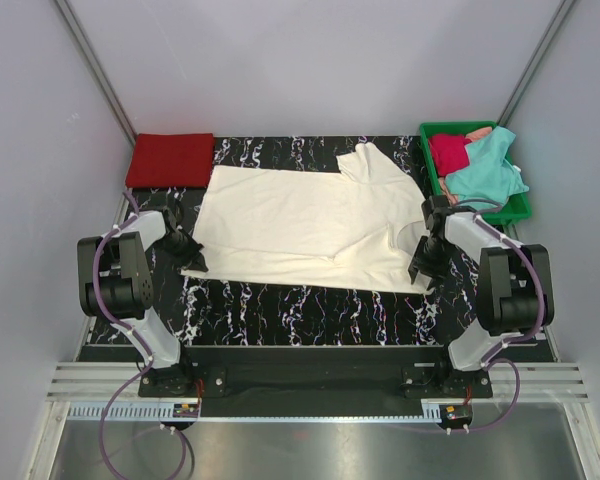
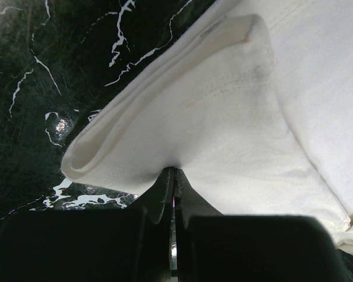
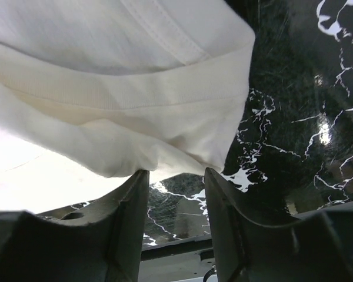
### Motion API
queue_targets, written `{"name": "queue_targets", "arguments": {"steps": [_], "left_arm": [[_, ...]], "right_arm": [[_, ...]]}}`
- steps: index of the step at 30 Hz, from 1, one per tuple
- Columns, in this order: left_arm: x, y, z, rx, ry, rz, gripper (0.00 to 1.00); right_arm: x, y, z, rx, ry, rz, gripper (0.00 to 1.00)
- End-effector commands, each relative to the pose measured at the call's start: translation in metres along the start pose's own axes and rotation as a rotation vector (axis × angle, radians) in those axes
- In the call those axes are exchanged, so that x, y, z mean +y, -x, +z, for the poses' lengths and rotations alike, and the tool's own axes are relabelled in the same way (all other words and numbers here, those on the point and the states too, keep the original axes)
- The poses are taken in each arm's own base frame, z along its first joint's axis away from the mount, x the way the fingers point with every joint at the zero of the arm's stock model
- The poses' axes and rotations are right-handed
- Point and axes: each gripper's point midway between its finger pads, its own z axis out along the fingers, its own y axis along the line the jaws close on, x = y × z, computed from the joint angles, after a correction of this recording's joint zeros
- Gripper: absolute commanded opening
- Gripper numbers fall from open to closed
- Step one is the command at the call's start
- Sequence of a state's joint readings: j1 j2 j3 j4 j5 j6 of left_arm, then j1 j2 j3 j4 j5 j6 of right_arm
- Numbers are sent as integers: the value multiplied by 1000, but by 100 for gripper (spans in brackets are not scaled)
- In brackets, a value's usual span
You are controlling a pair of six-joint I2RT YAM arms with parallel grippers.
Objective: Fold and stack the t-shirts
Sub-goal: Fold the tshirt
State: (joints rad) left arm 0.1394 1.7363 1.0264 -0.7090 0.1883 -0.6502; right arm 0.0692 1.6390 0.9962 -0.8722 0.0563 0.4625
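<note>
now pinching cream-white t-shirt (image 1: pixel 310 220) in left gripper (image 2: pixel 172 171), jaws clamped; needing hem deeper between parted jaws of right gripper (image 3: pixel 175 176).

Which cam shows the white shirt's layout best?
Top external: the whole white shirt laid out. Left wrist shows only a folded edge pinched in the left claw; right wrist, a hem by the open right claw.

Table (image 1: pixel 280 310); cream shirt (image 1: pixel 300 220); red shirt (image 1: pixel 170 160); tray (image 1: pixel 518 208)

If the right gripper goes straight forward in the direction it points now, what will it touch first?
Probably the rumpled edge of the large cream-white cloth t-shirt, which lies just ahead of the right gripper. Its fingers are apart.
</note>
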Motion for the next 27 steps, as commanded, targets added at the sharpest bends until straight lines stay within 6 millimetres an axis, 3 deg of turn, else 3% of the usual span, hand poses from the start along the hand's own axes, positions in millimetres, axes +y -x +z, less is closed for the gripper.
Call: {"name": "queue_targets", "arguments": {"steps": [1, 5, 10, 11, 13, 16, 18, 22, 23, 27], "left_arm": [[-2, 16, -1, -68, -15, 17, 0], [-2, 16, 0, -68, -12, 18, 0], [2, 15, 3, -61, 3, 12, 0], [4, 15, 5, -57, 6, 4, 0], [5, 13, 7, -42, 5, -7, 0], [4, 16, 5, -50, -3, -5, 0], [2, 17, 3, -56, -9, -4, 0], [2, 15, 3, -55, -16, -1, 0], [2, 14, 3, -54, -14, 0, 0], [2, 13, 6, -47, -13, -3, 0]], "right_arm": [[0, 18, -4, -57, -15, -19, 50], [-11, 25, -1, -84, -86, -12, 46], [-34, 43, -8, -146, -245, 34, 29], [-46, 50, -14, -178, -326, 70, 28], [-51, 53, -12, -173, -359, 62, 31], [-40, 57, -21, -173, -297, 59, 31], [-17, 50, -39, -177, -142, 75, 31], [28, 12, -66, -111, 121, 76, 17], [39, -4, -66, -69, 183, 80, 8], [59, -19, -45, -14, 207, 68, 0]]}}
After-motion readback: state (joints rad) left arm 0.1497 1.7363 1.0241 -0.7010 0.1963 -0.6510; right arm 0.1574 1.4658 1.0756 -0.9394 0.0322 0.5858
